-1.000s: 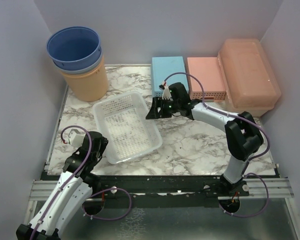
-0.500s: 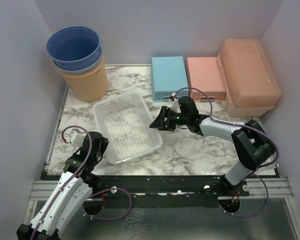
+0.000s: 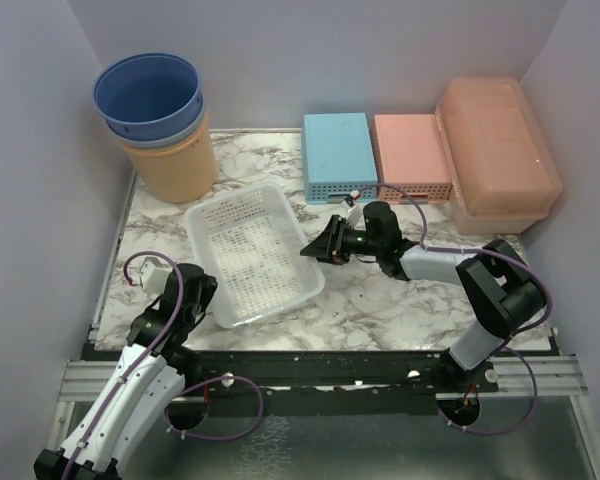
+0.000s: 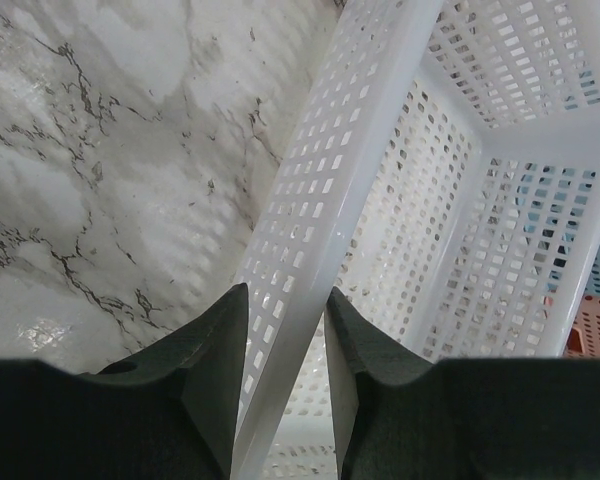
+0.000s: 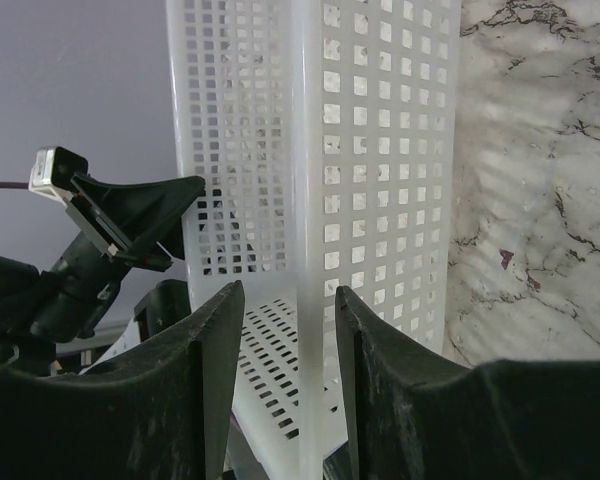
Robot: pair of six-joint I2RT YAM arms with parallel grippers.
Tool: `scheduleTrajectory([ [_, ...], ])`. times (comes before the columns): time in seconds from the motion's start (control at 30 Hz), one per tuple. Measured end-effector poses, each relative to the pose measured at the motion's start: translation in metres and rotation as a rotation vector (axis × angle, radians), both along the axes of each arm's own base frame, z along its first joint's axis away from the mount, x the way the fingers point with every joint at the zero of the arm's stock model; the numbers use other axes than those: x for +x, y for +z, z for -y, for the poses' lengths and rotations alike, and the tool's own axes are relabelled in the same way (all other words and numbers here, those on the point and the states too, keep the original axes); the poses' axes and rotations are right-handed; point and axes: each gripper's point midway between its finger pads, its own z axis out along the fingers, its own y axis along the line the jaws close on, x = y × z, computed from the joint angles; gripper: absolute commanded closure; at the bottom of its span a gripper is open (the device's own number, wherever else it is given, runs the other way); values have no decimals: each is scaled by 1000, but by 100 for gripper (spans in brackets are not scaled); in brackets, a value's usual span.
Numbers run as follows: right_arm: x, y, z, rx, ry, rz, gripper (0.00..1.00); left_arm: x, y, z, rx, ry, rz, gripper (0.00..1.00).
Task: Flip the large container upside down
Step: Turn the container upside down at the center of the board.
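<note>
The large container (image 3: 500, 140), a peach-orange lidded box, stands upright at the back right, and neither gripper touches it. Both grippers are at a white perforated basket (image 3: 255, 255) in the middle left. My left gripper (image 3: 202, 292) is at its near-left corner. In the left wrist view its jaws (image 4: 286, 300) are closed on the basket's rim (image 4: 380, 130). My right gripper (image 3: 315, 247) is at the basket's right side. In the right wrist view it (image 5: 290, 300) is open and straddles the basket's edge (image 5: 310, 150), with gaps on both sides.
A blue box (image 3: 338, 155) and a pink perforated basket (image 3: 412, 155) lie at the back, left of the large container. Stacked blue buckets (image 3: 150, 95) sit in an orange bucket (image 3: 170, 165) at the back left. Walls close in the left, back and right.
My right gripper has moved from beside the blue box, forward, to the white basket's right edge. The left arm and the basket have not moved.
</note>
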Motion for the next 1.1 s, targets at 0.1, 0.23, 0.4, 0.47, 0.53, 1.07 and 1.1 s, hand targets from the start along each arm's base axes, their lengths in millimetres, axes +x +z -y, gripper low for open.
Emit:
scheduleTrajectory([
  [0.1,2,0,-1,13,-8,-9,55,0,0,0,0,0,0,63],
  [0.23,3,0,-2,25,-13,-16,50,-1,-1,0,2,-1,-2,63],
  [0.4,5,-7,-4,25,-18,-40,43,-1,-1,0,0,-3,-2,64],
  [0.47,7,-13,-5,17,-19,-55,41,-1,-1,1,-3,-5,-3,64],
  [0.53,13,-16,-7,13,-20,-57,40,-1,-1,1,-3,-7,-3,64],
  [1.07,49,2,-22,80,94,12,62,-2,-4,0,15,-18,-19,64],
  [1.1,48,0,-22,81,99,4,62,-2,-4,0,16,-18,-20,64],
])
